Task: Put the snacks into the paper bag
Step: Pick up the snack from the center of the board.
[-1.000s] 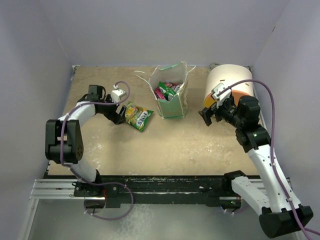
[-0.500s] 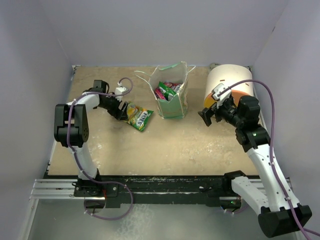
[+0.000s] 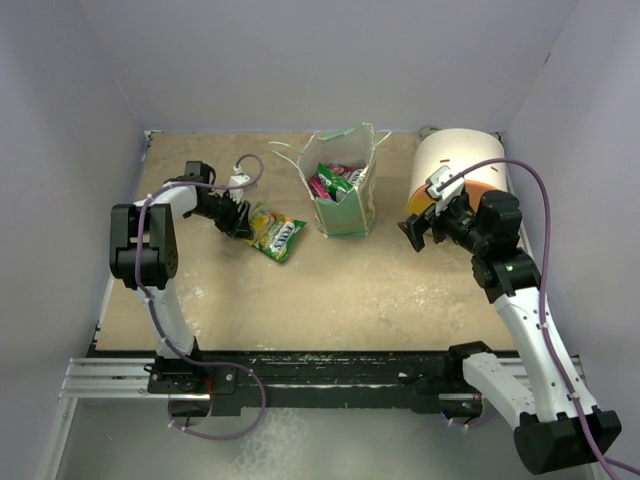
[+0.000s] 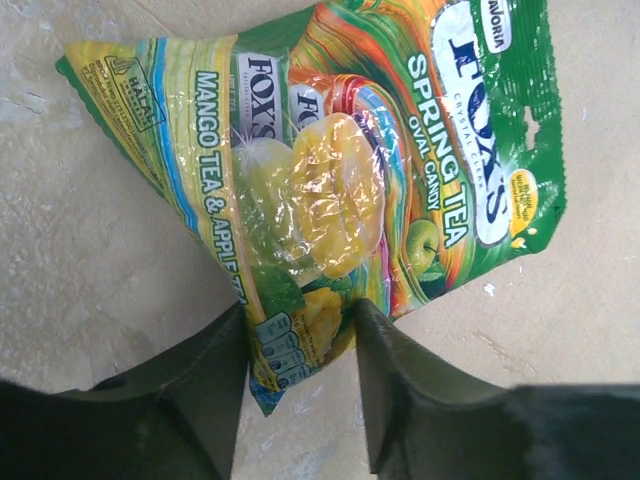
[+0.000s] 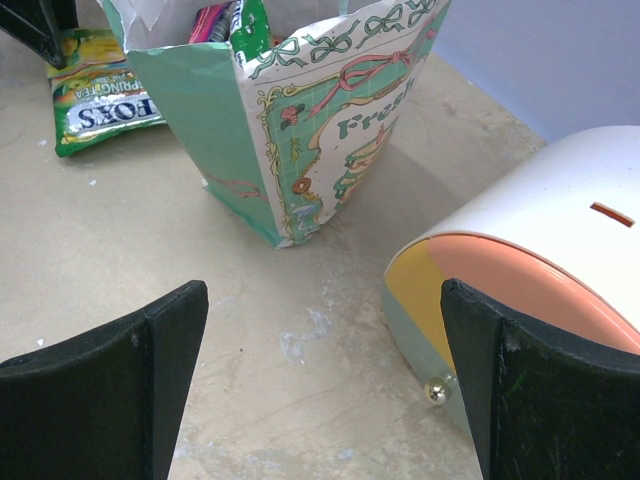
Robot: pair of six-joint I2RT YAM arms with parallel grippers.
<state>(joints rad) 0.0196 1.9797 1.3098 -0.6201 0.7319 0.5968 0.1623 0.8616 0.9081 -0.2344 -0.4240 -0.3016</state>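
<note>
A green-yellow snack packet (image 3: 277,232) lies flat on the table, left of the paper bag (image 3: 345,208). My left gripper (image 3: 240,221) sits low at the packet's left corner. In the left wrist view its two dark fingers press both sides of that corner of the packet (image 4: 330,170), the gripper (image 4: 298,335) still closing on it. The pale green and cream bag (image 5: 300,130) stands upright with magenta and green snacks (image 3: 333,180) showing in its open top. My right gripper (image 3: 415,232) hovers right of the bag, wide open (image 5: 322,300) and holding nothing.
A white cylinder with an orange-yellow face (image 3: 460,165) lies at the back right, close to my right gripper, its face (image 5: 500,290) just beside the right finger. Purple walls close in the table on three sides. The bag's white string handle (image 3: 285,152) trails to the left.
My left arm reached forward to the packet and its jaws narrowed onto the packet's corner. The right arm and the bag stayed still.
</note>
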